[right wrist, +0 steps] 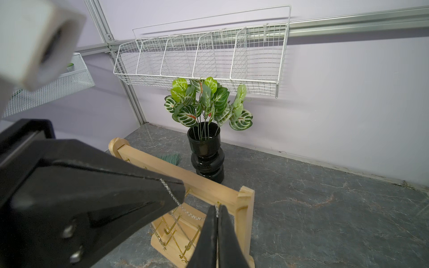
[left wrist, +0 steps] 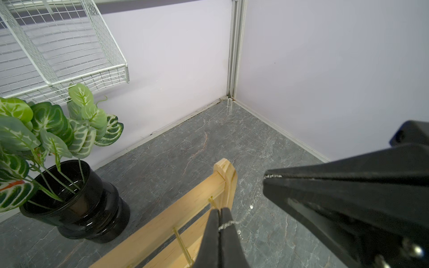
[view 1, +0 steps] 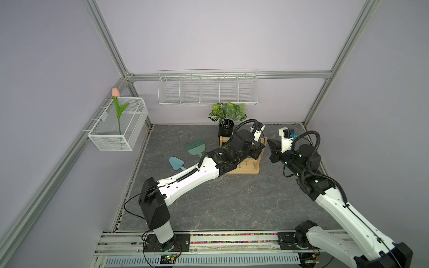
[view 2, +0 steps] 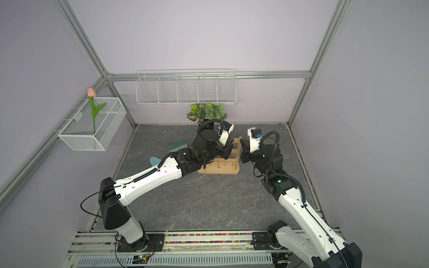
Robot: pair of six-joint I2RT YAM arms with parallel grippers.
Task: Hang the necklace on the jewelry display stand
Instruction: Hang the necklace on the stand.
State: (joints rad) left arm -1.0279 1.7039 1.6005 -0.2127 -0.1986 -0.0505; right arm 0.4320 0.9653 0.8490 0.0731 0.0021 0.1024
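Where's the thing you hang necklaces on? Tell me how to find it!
Find the long white wire basket on the back wall, then look below it to the leafy potted plant. Right in front of the plant stands the jewelry display stand: the only wooden thing there, a pale ladder-like rack with little gold hooks.

Both top views look steeply down from high above the front rail over the whole floor point(view 1: 209, 204), while the wrist views, each close behind its own gripper (left gripper point(left wrist: 219, 220), right gripper point(right wrist: 217, 215)), face the back wall and share the jewelry display stand point(left wrist: 185, 206), potted plant point(right wrist: 205, 143) and wire basket point(right wrist: 202, 55).
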